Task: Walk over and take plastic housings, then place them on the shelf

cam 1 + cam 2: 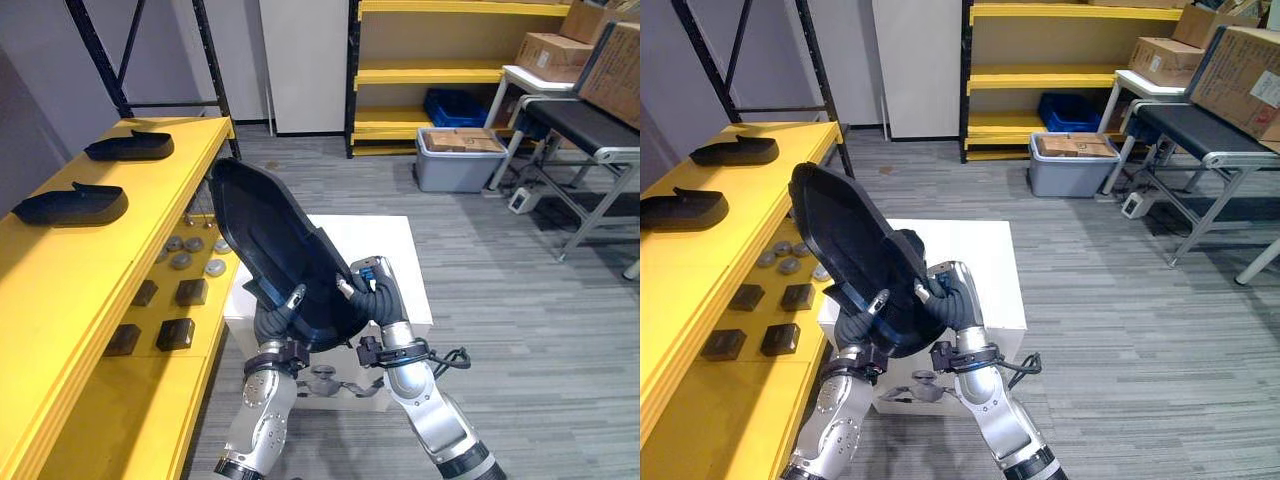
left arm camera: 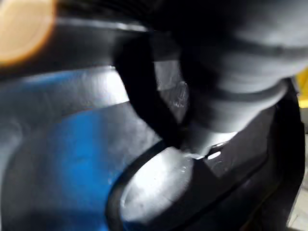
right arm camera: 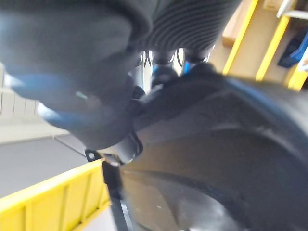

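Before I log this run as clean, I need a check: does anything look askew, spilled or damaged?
Nothing stands out. The held housing is steeply tilted, gripped by the left hand and right hand; two more housings lie flat on the yellow shelf.

Black plastic housing (image 1: 265, 245): a long, shallow shell with a raised rim. It stands tilted at frame centre with its hollow face to the viewer and its rounded end toward the upper left. The left hand (image 1: 272, 322) and right hand (image 1: 378, 290) clasp its lower end. An upper housing (image 1: 130, 147) and a lower housing (image 1: 72, 205) lie flat, apart, on the yellow shelf (image 1: 60, 300) at left.
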{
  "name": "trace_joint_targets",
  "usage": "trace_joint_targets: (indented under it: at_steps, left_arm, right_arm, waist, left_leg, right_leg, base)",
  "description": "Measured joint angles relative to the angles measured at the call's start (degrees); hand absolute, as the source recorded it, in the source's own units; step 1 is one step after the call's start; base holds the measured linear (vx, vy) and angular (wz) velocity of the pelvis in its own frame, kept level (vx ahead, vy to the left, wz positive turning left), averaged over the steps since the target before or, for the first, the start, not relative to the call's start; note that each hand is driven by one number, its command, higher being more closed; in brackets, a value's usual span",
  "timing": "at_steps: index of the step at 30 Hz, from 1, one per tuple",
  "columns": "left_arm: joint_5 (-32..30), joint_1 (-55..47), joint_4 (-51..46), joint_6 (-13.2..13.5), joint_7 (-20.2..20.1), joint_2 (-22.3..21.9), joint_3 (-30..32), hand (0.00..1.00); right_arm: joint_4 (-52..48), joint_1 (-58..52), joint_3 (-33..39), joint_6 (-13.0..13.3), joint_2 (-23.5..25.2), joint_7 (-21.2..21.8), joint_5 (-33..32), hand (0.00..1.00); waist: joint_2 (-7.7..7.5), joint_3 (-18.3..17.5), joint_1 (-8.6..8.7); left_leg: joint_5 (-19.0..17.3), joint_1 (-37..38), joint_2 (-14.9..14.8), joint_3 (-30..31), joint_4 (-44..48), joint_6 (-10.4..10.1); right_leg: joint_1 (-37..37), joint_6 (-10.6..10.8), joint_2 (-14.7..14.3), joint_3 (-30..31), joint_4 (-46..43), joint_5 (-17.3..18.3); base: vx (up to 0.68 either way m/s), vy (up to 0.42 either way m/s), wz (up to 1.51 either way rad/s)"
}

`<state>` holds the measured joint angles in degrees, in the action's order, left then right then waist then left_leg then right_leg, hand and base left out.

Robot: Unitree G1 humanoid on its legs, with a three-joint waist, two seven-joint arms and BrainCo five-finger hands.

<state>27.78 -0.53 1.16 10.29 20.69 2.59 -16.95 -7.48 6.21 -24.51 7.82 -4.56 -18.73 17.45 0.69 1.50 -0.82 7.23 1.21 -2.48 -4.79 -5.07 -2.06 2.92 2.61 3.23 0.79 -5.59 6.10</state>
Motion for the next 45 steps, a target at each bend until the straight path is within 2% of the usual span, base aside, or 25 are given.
trace_joint_targets:
  at_steps: [3, 9, 11, 14, 16, 19, 23, 29, 33, 38, 41, 44, 45]
  left_arm:
    - [-4.4, -0.3, -0.2, -0.3, -0.6, -0.2, 1.0, 1.0]
    - [-11.9, -1.2, -3.8, -1.0, -3.2, -2.3, 2.2, 1.0]
    - [-12.5, -2.6, -4.8, -1.0, -4.0, -2.8, 3.3, 1.0]
    - [-13.4, -5.7, -4.9, -1.0, -4.3, -2.7, 8.5, 1.0]
    - [-13.4, -7.0, -5.0, -1.0, -4.3, -2.5, 10.7, 1.0]
    - [-13.4, -8.9, -5.5, -1.0, -4.2, -2.4, 13.3, 1.0]
    - [-14.1, -10.9, -8.8, -1.0, -4.9, -2.5, 14.6, 1.0]
    - [-16.2, -13.0, -10.0, -0.9, -6.5, -2.0, 15.3, 1.0]
    - [-16.7, -15.4, -10.1, -0.9, -8.7, -2.0, 15.2, 1.0]
    - [-16.6, -16.8, -10.1, -0.9, -9.8, -1.9, 14.8, 1.0]
    - [-16.5, -17.3, -10.1, -0.9, -9.8, -2.1, 13.4, 1.0]
    - [-16.5, -17.2, -10.1, -0.9, -9.9, -2.6, 11.7, 1.0]
    - [-16.5, -17.2, -10.3, -0.9, -9.9, -2.9, 10.9, 1.0]
  right_arm:
    - [0.0, -0.5, 1.9, 0.5, -0.1, 1.9, -3.1, 0.0]
    - [-6.1, -3.3, 9.0, 3.6, -0.1, 6.6, -10.6, 0.0]
    - [-9.1, -4.1, 14.5, 5.1, 0.9, 6.5, -15.0, 0.0]
    - [-10.3, -4.4, 28.8, 7.4, 0.6, 5.8, -21.7, 0.0]
    - [-10.0, -5.4, 33.9, 7.6, 0.4, 5.3, -23.9, 0.0]
    - [-6.8, -8.5, 40.4, 8.6, 0.4, 4.9, -26.7, 0.0]
    - [8.2, -12.0, 45.1, 8.2, 0.1, 4.7, -28.3, 0.0]
    - [35.7, -16.9, 46.2, 3.6, -1.9, 8.9, -28.9, 0.0]
    - [47.3, -18.5, 44.0, 1.2, -1.6, 13.2, -28.9, 0.0]
    - [52.9, -19.9, 38.8, -0.6, 0.9, 16.1, -28.8, 0.0]
    - [54.0, -20.3, 36.3, -1.1, 2.4, 16.6, -28.3, 0.0]
    - [55.3, -19.9, 34.5, -1.6, 2.6, 16.6, -27.8, 0.0]
    - [55.4, -19.8, 34.4, -1.8, 2.8, 16.5, -27.4, 0.0]
  waist:
    - [-0.01, 0.0, -0.08]
    - [-0.06, 0.0, -0.05]
    - [-0.07, 0.0, 0.03]
    - [-0.18, 0.1, 0.24]
    - [-0.18, 0.1, 0.43]
    - [-0.25, 0.2, 0.6]
    - [-0.3, 0.2, 1.35]
    - [-0.24, 0.2, 1.5]
    - [-0.11, 0.3, 1.48]
    - [-0.01, 0.4, 1.15]
    - [-0.1, 0.4, 0.25]
    - [-0.58, 1.0, -0.69]
    - [-0.68, 1.1, -0.88]
  left_leg:
    - [0.0, 0.0, 0.0, 0.0, 0.0, 0.0]
    - [0.0, 0.1, 0.0, 0.0, 0.0, -0.1]
    - [0.0, 0.2, -0.1, -0.1, 0.0, -0.1]
    - [0.0, 0.4, -0.1, -0.3, -0.1, -0.1]
    - [0.0, 0.4, -0.1, -0.4, -0.2, -0.1]
    - [-0.2, 0.3, -0.2, -0.5, -0.2, -0.3]
    - [-0.2, 0.1, -0.2, -0.5, -0.2, -0.4]
    - [-0.5, -0.1, -0.6, -0.5, -0.2, -0.6]
    - [-0.5, 0.1, -0.7, 0.1, -0.2, -0.6]
    - [-0.5, 1.0, -0.5, 1.6, -0.2, -0.7]
    - [-0.9, 0.9, -0.2, 2.9, -0.2, -1.1]
    - [-1.0, -0.4, 0.9, 5.5, -0.2, -0.8]
    - [-0.1, -1.0, 1.8, 8.3, -0.1, -0.6]
  right_leg:
    - [0.0, 0.0, 0.0, 0.0, 0.0, -0.1]
    - [0.2, 0.0, 0.0, 0.0, 0.0, -0.1]
    - [0.2, 0.0, -0.1, 0.1, 0.0, -0.2]
    - [0.3, 0.1, -0.1, 0.3, 0.1, -0.2]
    - [0.3, 0.1, -0.1, 0.3, 0.2, -0.3]
    - [0.3, 0.1, -0.1, 0.3, 0.3, -0.3]
    - [0.2, 0.1, -0.1, 0.3, 0.7, -0.4]
    - [0.4, -0.1, -0.3, 0.4, 1.3, -0.6]
    - [1.2, -0.1, -0.3, -0.2, 1.8, -0.7]
    - [3.1, -0.1, -0.1, -2.0, 2.2, -0.4]
    - [3.6, 0.6, 0.2, -3.4, 2.0, 0.3]
    - [4.1, 0.6, 1.1, -7.5, 0.4, 1.2]
    - [4.1, 0.8, 1.8, -9.9, -1.0, 2.1]
  base:
    - [0.0, 0.0, 0.0]
    - [0.0, 0.0, 0.0]
    - [0.0, 0.0, 0.0]
    - [0.0, 0.0, -0.04]
    - [0.0, 0.0, -0.02]
    - [0.0, 0.0, 0.0]
    - [0.0, 0.0, 0.0]
    - [0.0, 0.0, 0.0]
    - [0.01, -0.007, 0.07]
    - [-0.01, -0.006, 0.15]
    - [-0.03, -0.007, 0.26]
    - [-0.01, -0.001, 0.63]
    - [0.0, -0.001, 1.01]
